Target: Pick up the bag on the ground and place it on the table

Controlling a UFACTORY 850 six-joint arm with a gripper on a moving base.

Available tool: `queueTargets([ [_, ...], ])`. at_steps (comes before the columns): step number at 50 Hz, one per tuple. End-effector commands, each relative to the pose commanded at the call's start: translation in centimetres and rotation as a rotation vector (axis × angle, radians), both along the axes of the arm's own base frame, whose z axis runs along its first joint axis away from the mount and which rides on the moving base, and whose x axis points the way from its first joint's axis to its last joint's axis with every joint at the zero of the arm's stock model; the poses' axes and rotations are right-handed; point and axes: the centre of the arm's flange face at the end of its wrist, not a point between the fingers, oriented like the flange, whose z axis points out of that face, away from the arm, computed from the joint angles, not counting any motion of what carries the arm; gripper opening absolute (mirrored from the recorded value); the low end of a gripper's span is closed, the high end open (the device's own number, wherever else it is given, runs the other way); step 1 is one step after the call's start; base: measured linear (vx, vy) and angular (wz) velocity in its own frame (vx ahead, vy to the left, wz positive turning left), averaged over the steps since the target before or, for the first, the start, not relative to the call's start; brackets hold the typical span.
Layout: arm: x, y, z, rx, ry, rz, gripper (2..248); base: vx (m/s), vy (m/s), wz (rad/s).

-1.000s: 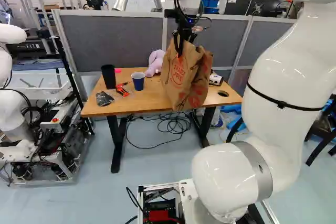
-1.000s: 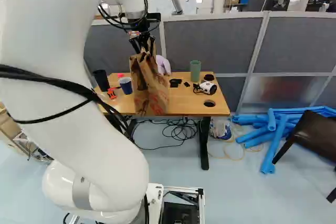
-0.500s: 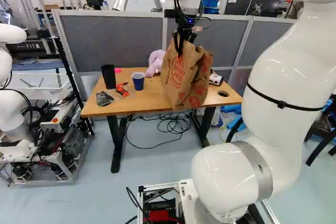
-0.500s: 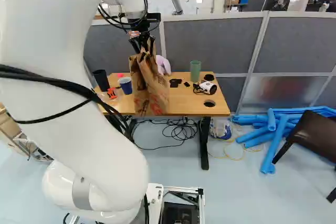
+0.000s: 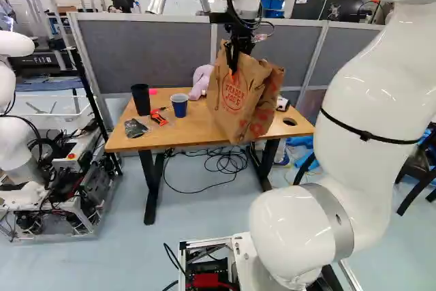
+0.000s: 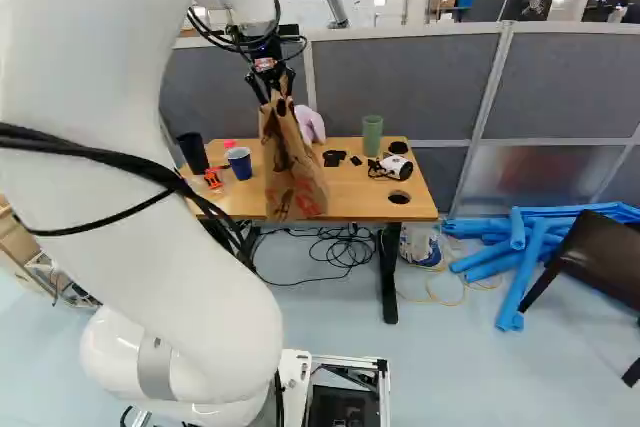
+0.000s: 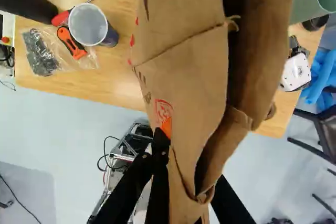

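- Grey partitions point(image 5: 146, 52) backing the wooden worktop point(image 5: 174, 134)
- Brown paper bag point(image 5: 231, 100) at the worktop's near side; cannot tell whether its base touches
- Black claw point(image 7: 191, 157) grasping the bag's top; placing seems in hand, next needing a gentle inward set-down, then release
- Blue cup point(image 5: 179, 105) nearby, worth avoiding

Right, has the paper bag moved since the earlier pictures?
Yes: in the right base view, the paper bag has shifted slightly rightward against the table, away from the blue cup.
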Motion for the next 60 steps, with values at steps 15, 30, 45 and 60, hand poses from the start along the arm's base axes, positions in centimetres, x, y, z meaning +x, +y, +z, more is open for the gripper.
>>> queueTargets([
  [15, 0.0, 0.0, 0.0, -0.026, -0.002, 0.155, 20, 0.0, 0.0, 0.0],
  [30, 0.0, 0.0, 0.0, -0.052, -0.003, 0.311, 20, 0.0, 0.0, 0.0],
  [45, 0.0, 0.0, 0.0, -0.078, -0.005, 0.466, 20, 0.0, 0.0, 0.0],
  [60, 0.0, 0.0, 0.0, -0.104, -0.006, 0.622, 20, 0.0, 0.0, 0.0],
])
